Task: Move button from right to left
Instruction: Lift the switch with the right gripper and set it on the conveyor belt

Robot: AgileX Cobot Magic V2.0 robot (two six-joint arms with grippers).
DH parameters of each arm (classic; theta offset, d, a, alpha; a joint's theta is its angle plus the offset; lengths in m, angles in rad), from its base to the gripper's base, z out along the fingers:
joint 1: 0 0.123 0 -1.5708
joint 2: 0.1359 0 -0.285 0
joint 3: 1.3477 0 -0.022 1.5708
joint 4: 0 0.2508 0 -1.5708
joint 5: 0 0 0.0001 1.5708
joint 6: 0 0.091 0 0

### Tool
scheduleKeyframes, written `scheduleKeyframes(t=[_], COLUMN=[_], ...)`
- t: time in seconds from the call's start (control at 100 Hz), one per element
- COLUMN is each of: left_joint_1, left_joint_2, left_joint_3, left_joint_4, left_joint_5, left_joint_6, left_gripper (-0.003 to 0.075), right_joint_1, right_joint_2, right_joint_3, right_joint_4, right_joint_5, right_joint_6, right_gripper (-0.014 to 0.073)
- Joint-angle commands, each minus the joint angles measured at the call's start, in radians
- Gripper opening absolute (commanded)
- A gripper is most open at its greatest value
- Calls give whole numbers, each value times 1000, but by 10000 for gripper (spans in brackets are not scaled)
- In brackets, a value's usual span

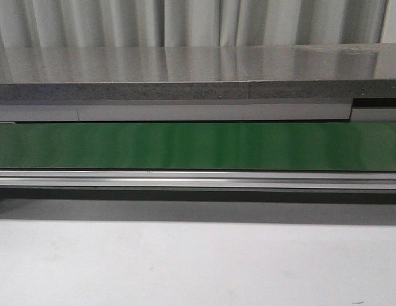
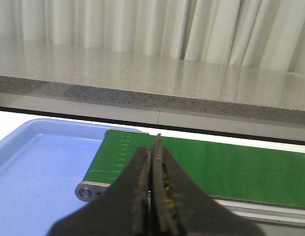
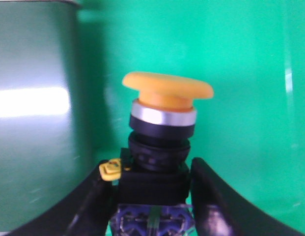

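Note:
The button (image 3: 167, 91) has a round yellow-orange cap, a silver ring and a black cubic body with a small yellow tab (image 3: 111, 170). It shows only in the right wrist view, against a bright green surface (image 3: 245, 98). My right gripper (image 3: 150, 169) has its two black fingers pressed close on either side of the black body, shut on it. My left gripper (image 2: 154, 147) is shut and empty, above the end of the green conveyor belt (image 2: 231, 167). Neither gripper nor the button shows in the front view.
A blue tray (image 2: 34, 167) lies beside the belt's end roller (image 2: 85, 191). The green belt (image 1: 198, 145) runs across the front view with a metal rail (image 1: 198, 180) before it. A grey stone counter (image 1: 185, 64) and curtains lie behind.

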Motion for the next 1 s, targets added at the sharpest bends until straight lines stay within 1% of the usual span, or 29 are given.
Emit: scheduleKeyframes(t=[0.0, 0.06, 0.14, 0.34, 0.46, 0.58, 0.63, 0.7, 0.82, 0.87, 0.94, 0.99], left_joint_1=[3, 3, 3, 3, 3, 3, 3, 3, 3, 3, 3, 3], left_joint_2=[-32, -32, -32, -32, -32, -32, -32, -32, -32, -32, -32, -32], left_joint_3=[44, 44, 44, 44, 44, 44, 44, 44, 44, 44, 44, 44], left_joint_4=[-1, -1, -1, -1, -1, -1, -1, -1, -1, -1, -1, -1], left_joint_5=[-75, -75, -75, -75, -75, -75, -75, -75, -75, -75, -75, -75], left_joint_6=[-7, -7, -7, -7, -7, -7, -7, -7, -7, -7, -7, -7], left_gripper=[-20, -20, -20, -20, -20, -20, -20, -20, -20, -20, -20, -20], right_joint_1=[15, 43, 88, 208, 238, 239, 239, 239, 239, 239, 239, 239], right_joint_2=[-58, -58, -58, -47, -6, 27, 33, 33, 33, 33, 33, 32], right_joint_3=[-24, -24, -24, -24, -23, -23, -23, -23, -23, -23, -23, -24], right_joint_4=[92, 117, 118, 118, 119, 121, 121, 121, 121, 121, 121, 121], right_joint_5=[64, 106, 127, 68, 50, 56, 53, 41, 29, 29, 30, 30], right_joint_6=[-4, -4, -4, -4, -4, 13, 15, 15, 15, 15, 15, 15], right_gripper=[193, 193, 193, 193, 193, 209, 236, 314, 512, 574, 629, 640])
